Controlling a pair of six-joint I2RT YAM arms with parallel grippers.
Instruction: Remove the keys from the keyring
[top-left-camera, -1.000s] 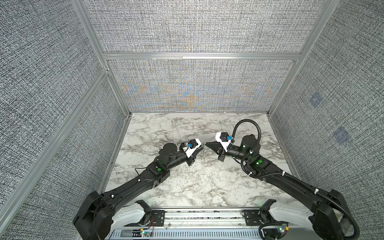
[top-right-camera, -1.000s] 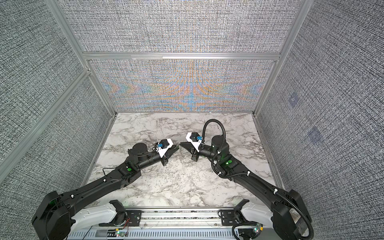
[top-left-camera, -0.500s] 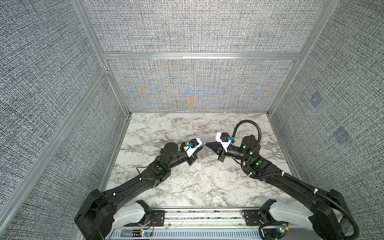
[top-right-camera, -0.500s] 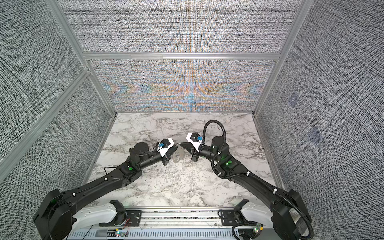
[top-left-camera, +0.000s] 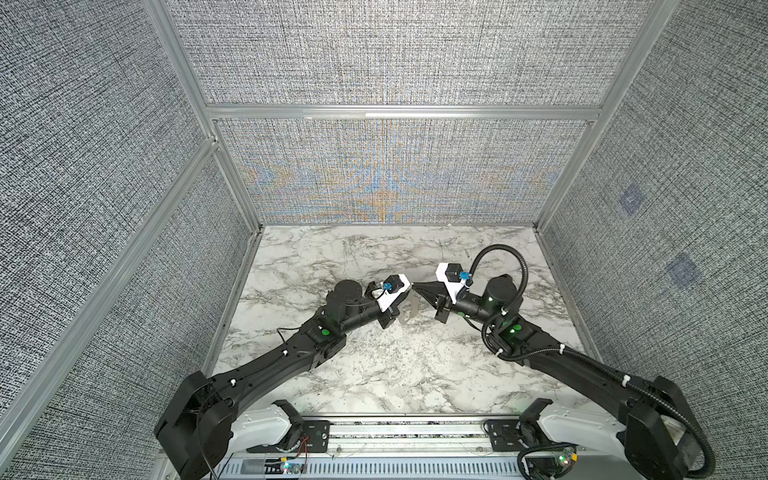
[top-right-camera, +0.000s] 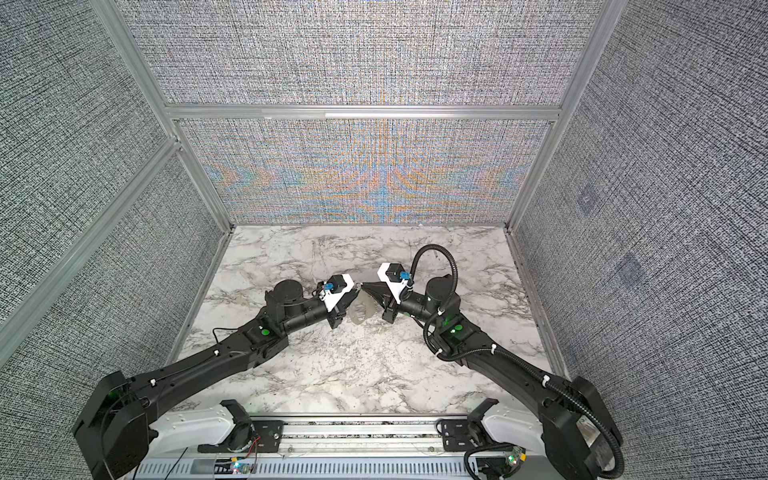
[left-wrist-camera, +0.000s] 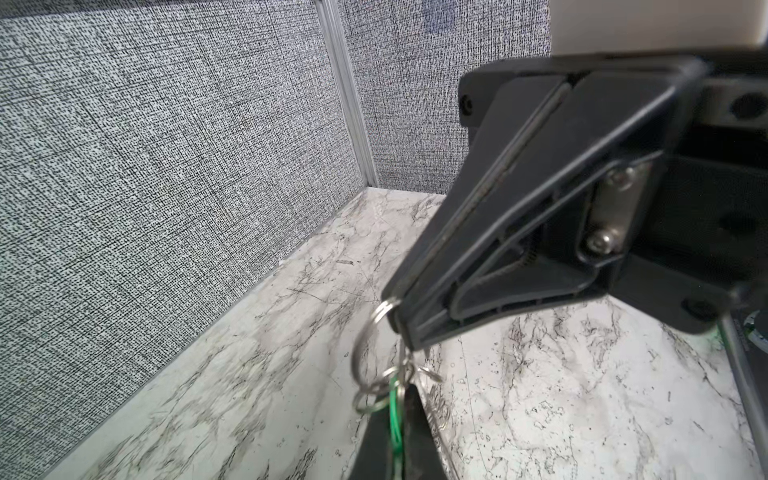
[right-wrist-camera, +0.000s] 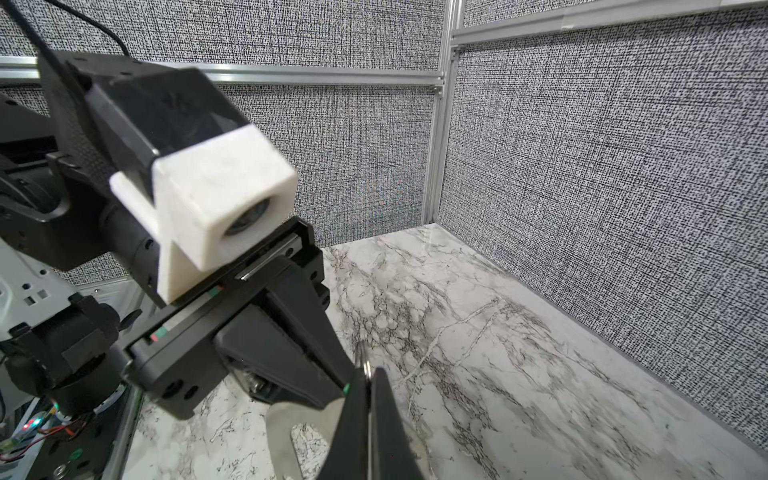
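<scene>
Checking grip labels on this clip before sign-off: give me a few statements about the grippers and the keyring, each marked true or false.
1. The left gripper and the right gripper are both shut. True.
2. The right gripper pinches a metal ring at its tip. True.
3. The strip between the left gripper's fingers is red. False: a green tag shows there.
4. The keyring lies far from both grippers. False: it hangs just below where the two tips meet.
</scene>
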